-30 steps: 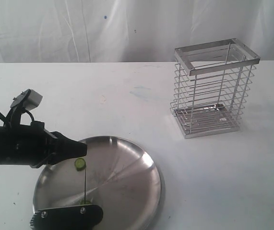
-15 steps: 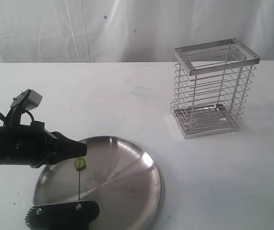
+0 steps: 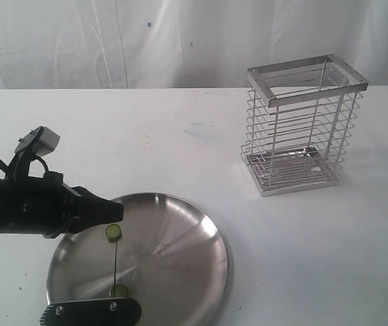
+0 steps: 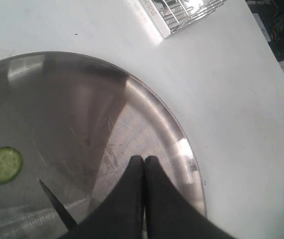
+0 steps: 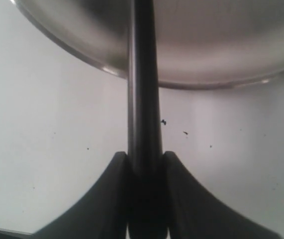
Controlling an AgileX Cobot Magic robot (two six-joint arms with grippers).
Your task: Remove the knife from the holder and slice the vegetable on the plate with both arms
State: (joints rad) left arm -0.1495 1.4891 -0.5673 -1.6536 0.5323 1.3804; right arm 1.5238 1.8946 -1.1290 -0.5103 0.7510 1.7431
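Just beside the left hand (image 3: pixel 115 214), a vegetable (image 3: pixel 113 233) slice.

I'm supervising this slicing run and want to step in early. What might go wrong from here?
1. The cucumber slice lies loose beside the shut left gripper; the thin knife blade may push it away rather than cut.
2. The right gripper pinches only the knife's narrow handle, which may twist under pressure.
3. Pressing near the plate's rim may tip it.

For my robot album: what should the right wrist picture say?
Black pincer gripping the slim black knife handle beside the shiny round steel plate.
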